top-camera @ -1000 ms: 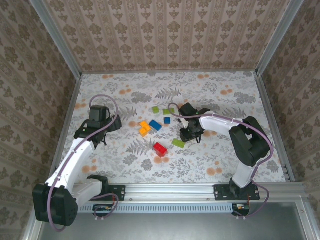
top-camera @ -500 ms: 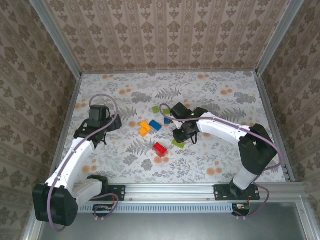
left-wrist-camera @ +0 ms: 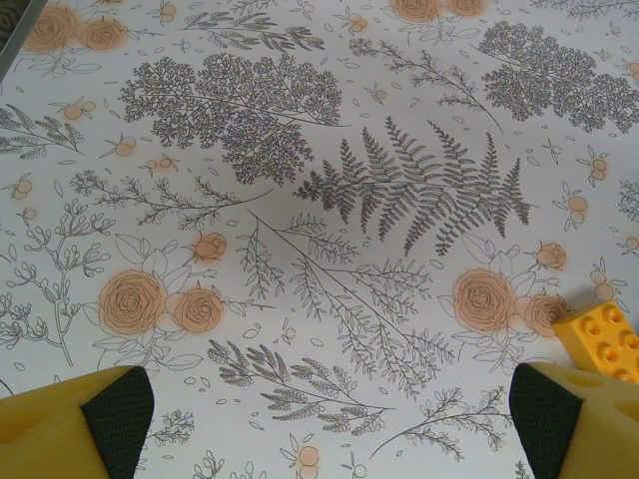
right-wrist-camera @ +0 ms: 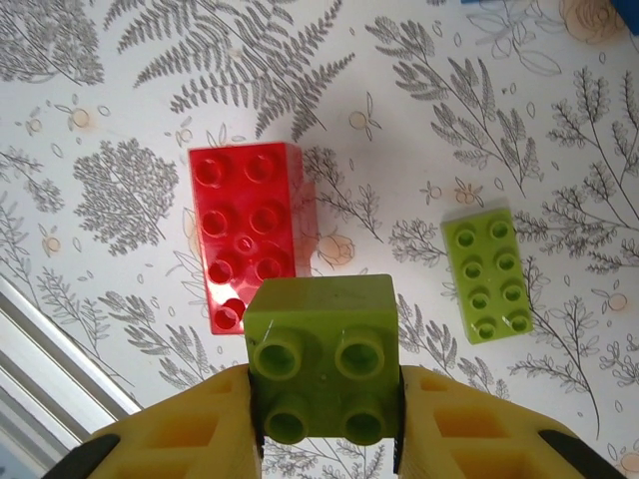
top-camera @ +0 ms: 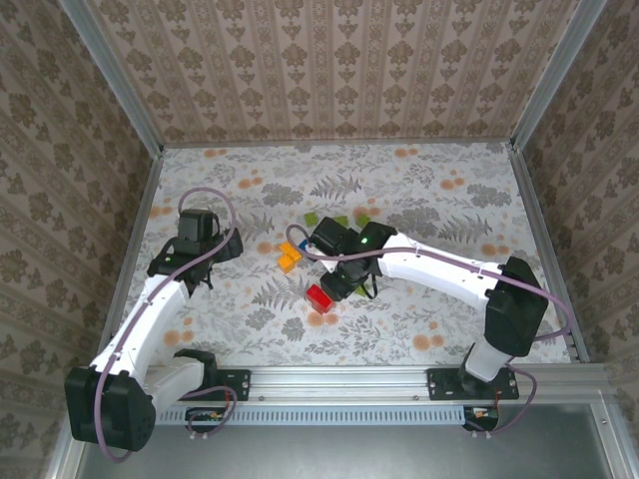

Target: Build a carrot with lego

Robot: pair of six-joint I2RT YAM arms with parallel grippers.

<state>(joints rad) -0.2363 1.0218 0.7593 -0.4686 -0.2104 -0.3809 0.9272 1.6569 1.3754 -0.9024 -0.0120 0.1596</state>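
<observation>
Where the 2 arms are bolted at the near edge of the table (top-camera: pixel 439 299), the right arm stretches inward and leftward, and the right gripper (top-camera: pixel 337 282) hangs over the middle of the floral surface. Its yellow fingers (right-wrist-camera: pixel 190 429) are clamped on a small green brick (right-wrist-camera: pixel 321 359) with 4 studs, held clear above the table. Below and just left of that brick in the wrist view lies the red brick (right-wrist-camera: pixel 245 235), an oblong with 8 studs, flat on the table. A lime-green oblong brick (right-wrist-camera: pixel 486 277) lies apart to its right. Further left, the left gripper (left-wrist-camera: pixel 329 404) hovers low over bare table with its fingers spread wide and nothing between them. An orange-yellow brick (left-wrist-camera: pixel 604 339) sits just beyond its right finger. Beyond the red brick, the overhead view shows the orange bricks (top-camera: pixel 290 254) lying together, a blue brick (top-camera: pixel 302 242) beside them, and farther back 3 green bricks (top-camera: pixel 312 219) lying in a row.
</observation>
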